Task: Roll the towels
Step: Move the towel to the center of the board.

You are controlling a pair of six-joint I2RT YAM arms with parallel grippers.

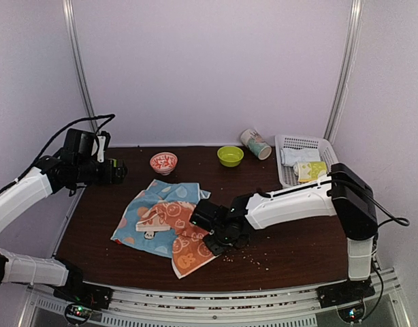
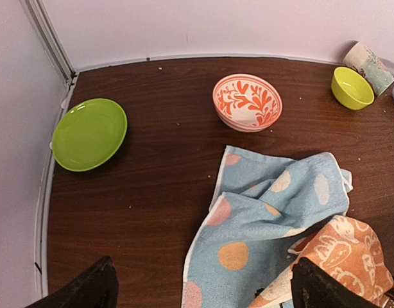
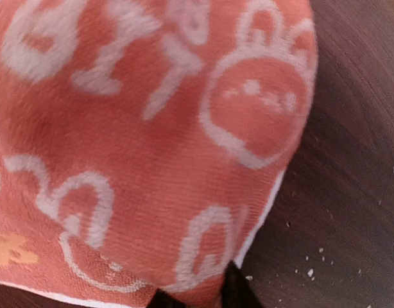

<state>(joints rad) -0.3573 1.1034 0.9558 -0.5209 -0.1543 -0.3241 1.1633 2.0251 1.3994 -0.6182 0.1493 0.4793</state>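
Observation:
The orange towel (image 1: 185, 235) with white bunny faces lies crumpled on top of the light blue dotted towel (image 1: 154, 204) at the middle of the table. My right gripper (image 1: 219, 238) is down at the orange towel's right edge. In the right wrist view the orange towel (image 3: 152, 128) fills the frame, and the right gripper (image 3: 196, 298) has its dark tips pinched on a fold of it. My left gripper (image 1: 117, 170) hovers open at the far left, above the table. From the left wrist, the blue towel (image 2: 274, 218) and the orange towel (image 2: 341, 256) lie below the left gripper (image 2: 205, 285).
An orange-patterned bowl (image 1: 163, 163) and a green bowl (image 1: 230, 155) stand at the back. A cup (image 1: 255, 144) lies on its side beside a white basket (image 1: 294, 143) holding rolled cloths. A green plate (image 2: 89, 133) sits far left. Crumbs (image 1: 246, 257) dot the wood.

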